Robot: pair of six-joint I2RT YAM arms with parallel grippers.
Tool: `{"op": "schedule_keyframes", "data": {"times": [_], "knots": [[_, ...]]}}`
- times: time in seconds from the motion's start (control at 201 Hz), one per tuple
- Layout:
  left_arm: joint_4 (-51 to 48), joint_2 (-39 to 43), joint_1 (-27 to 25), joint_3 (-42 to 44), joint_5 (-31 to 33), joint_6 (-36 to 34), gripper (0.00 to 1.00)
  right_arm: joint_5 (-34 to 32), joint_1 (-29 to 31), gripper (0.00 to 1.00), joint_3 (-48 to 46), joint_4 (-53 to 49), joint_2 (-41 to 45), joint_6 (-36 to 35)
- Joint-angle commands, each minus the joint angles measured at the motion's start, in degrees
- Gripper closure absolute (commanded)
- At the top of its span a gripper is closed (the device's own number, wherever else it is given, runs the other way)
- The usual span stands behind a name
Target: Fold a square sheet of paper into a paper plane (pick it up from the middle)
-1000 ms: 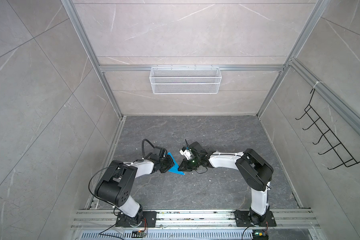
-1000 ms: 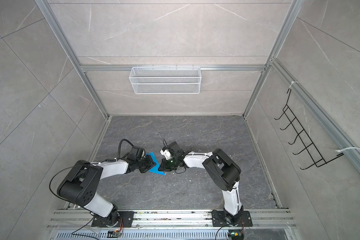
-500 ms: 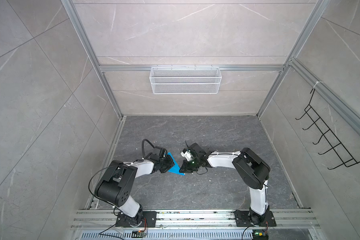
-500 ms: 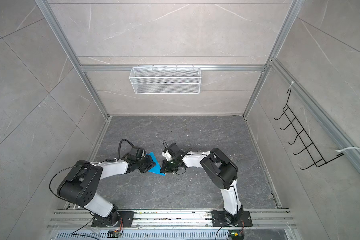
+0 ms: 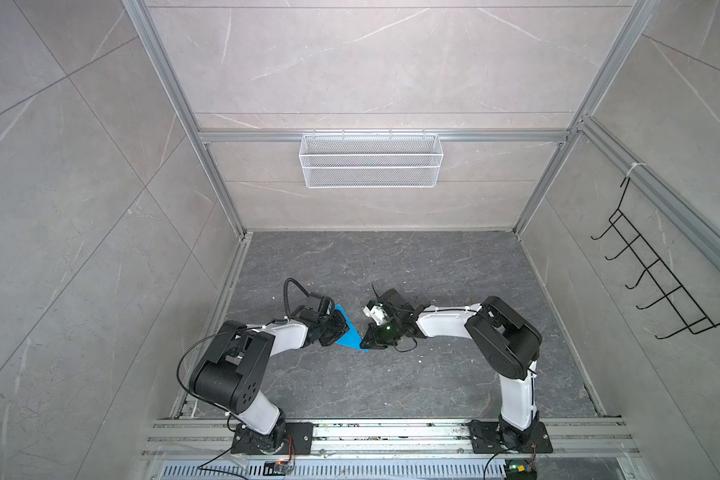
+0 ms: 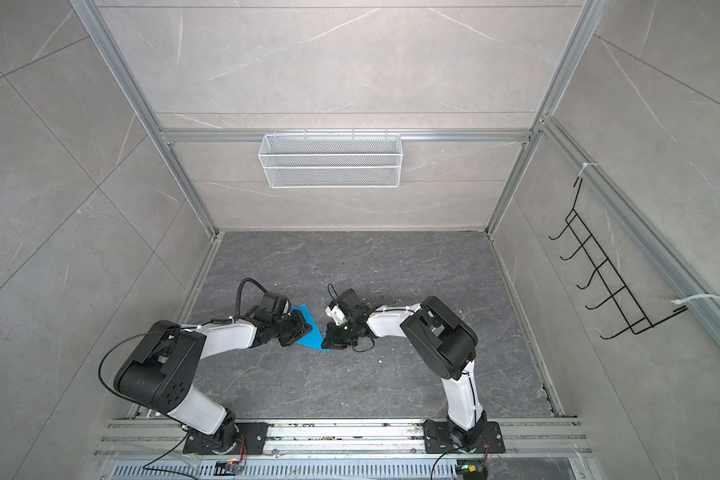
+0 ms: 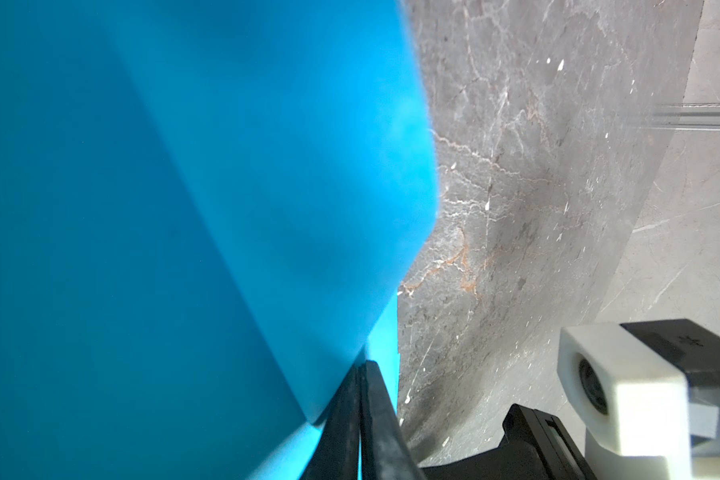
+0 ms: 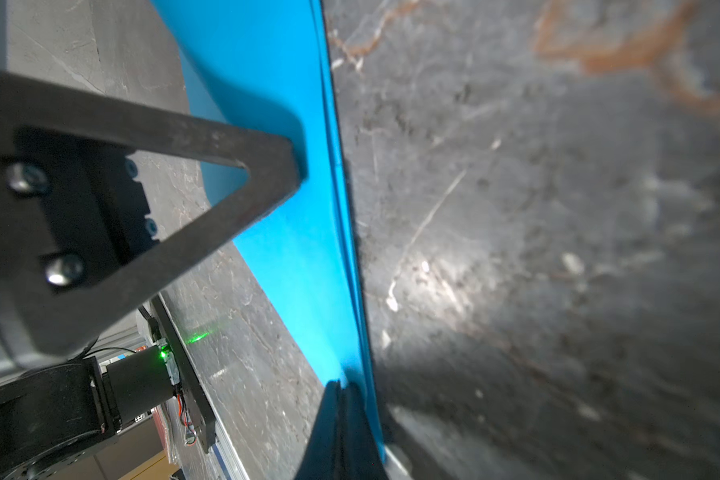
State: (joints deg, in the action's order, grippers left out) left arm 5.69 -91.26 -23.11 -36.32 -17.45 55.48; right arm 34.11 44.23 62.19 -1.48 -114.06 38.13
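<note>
Clamped with left claw (image 5: 342, 330) on flank of paper (image 5: 352, 337); long fold slanting toward closed right claw (image 5: 365, 344) at tip.

The paper (image 5: 352, 336) is showing plain bright blue, unmarked. The floor (image 5: 391, 257) is showing dark grey with pale veins and, as far as the blurred right wrist view allows, rusty streaks. The far wire basket (image 5: 371, 166) is gleaming white, and the right-hand rack (image 5: 659, 284) is showing black.
</note>
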Motion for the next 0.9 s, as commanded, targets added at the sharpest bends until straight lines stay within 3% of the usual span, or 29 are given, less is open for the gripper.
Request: {"op": "schedule_keyframes", "data": {"times": [0.0,0.354,0.692,0.896], "knots": [[-4.67,-0.4,0.18,1.59,2.61,0.3,0.91,-2.05,-0.02,0.94,-3.34,-4.57,1.4,0.66],[-4.29,-0.21,0.18,1.51,2.04,0.1,0.91,2.59,-0.02,0.92,-3.16,4.11,5.0,2.15],[-4.04,-0.3,0.22,1.69,1.8,0.24,0.91,-1.11,-0.02,0.92,3.15,1.83,-1.98,2.75],[-3.95,-0.6,0.19,1.51,1.92,0.32,0.91,-2.84,-0.15,0.93,1.32,-1.03,-1.11,1.69]]}}
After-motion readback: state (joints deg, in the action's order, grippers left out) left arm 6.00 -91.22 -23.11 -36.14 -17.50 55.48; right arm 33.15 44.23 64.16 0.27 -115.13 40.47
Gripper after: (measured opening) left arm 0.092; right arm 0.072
